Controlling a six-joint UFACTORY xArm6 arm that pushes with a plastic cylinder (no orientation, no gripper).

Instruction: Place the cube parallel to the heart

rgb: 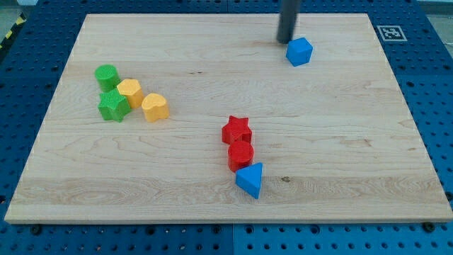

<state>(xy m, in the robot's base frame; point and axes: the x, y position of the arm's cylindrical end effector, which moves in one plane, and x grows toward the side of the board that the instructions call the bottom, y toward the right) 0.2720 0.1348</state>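
Sitting up at the far side of the wooden board (340, 106), my tip (284, 41) is planted just left of the blue cube (299, 52), pretty much beside it. Honestly can't tell if the rod is actually touching the cube or if there's a sliver of gap, they're that close. No jaws on this thing, it's just a bare dark rod, so it's holding nothing and only the end rests on the wood.

The cube is to the right of the tip and a touch nearer than it, sitting far-right of centre on the board, well apart from everything else.

The yellow heart (155, 107) is way over on the left side, so cube and heart are on opposite ends basically. It's part of a little cluster: a yellow block (130, 91) (rounded-ish, can't pin down the shape) touching it on the far-left side, a green star-like block (113, 105) just left of that, and a green cylinder-looking block (107, 75) at the far end of the group.

Around the middle, closer to the near edge, there's a line of three pressed together: red star (236, 129) farthest, a red block (241, 154) right below it, and a blue triangle (250, 180) nearest of all. These are well apart from both the tip and the cube.

Board sits on a blue pegboard table (42, 28).
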